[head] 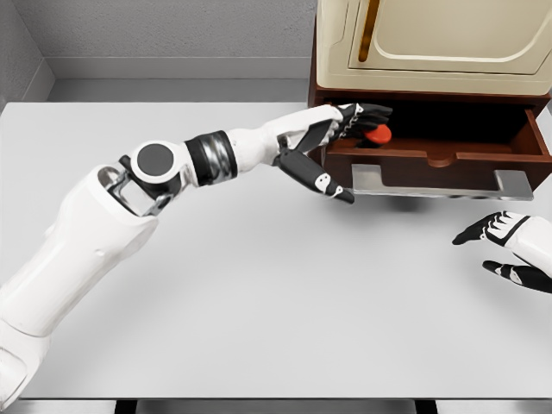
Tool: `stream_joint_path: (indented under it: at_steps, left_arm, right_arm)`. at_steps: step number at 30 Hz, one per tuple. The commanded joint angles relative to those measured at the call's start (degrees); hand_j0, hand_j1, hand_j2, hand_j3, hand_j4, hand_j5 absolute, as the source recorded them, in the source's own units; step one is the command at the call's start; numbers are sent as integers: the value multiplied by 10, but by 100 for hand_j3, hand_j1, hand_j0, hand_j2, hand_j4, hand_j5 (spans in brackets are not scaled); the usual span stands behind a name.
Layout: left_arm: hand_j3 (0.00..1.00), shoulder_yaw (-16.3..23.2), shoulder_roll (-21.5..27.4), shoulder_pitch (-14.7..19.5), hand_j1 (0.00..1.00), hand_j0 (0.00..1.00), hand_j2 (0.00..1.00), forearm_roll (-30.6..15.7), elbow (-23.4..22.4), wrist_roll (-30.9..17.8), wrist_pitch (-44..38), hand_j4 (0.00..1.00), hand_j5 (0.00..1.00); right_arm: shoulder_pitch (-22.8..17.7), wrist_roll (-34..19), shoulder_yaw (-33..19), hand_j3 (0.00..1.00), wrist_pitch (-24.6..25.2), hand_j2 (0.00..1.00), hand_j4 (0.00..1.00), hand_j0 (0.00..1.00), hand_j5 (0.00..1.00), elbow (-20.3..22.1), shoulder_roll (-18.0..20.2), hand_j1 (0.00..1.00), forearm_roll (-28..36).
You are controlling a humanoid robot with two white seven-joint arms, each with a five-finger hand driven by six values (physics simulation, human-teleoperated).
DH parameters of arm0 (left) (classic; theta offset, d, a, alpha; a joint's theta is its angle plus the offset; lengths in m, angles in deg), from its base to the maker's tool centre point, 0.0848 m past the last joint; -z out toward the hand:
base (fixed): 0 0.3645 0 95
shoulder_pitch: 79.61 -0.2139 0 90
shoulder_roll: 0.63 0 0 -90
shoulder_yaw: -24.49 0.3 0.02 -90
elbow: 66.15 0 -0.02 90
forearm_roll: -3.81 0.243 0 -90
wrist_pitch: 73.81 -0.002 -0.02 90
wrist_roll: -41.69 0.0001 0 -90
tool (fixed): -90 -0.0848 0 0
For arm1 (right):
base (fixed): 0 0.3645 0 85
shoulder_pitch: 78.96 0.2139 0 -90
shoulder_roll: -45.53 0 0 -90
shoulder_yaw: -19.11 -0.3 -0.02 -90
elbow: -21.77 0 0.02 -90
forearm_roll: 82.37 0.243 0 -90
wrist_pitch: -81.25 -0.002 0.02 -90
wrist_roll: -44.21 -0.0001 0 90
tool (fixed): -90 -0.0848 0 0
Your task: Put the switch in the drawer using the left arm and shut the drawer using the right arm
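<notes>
Switch [377, 134] in drawer [431, 159] – left robot hand [332, 142] spread

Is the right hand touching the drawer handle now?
Apart. The head view shows bare white table between the right hand, low at the right edge, and the grey drawer handle on the open drawer's front.

Two white robot hands, left [332, 138] and right [509, 246]; one open dark-brown wooden drawer [431, 159]; one red switch [378, 134]; one cream cabinet [431, 43]; one white table [259, 285].
</notes>
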Motion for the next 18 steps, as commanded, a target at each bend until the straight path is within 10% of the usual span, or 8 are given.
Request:
stream_joint_path:
  at_steps: [1,10,18]
  left_arm:
    - [100,1,-24,0,100,100,100,12,-15,0,-1,100,100]
    - [100,1,-94,22,100,100,100,69,-60,0,0,100,100]
    - [100,-7,-56,14,100,100,100,62,20,0,0,100,100]
  right_arm:
    - [0,0,0,69,0,69,69,69,69,0,1,69,4]
    - [0,1,0,69,0,69,69,69,69,-1,1,69,3]
    - [0,1,0,69,0,69,69,69,69,0,0,69,4]
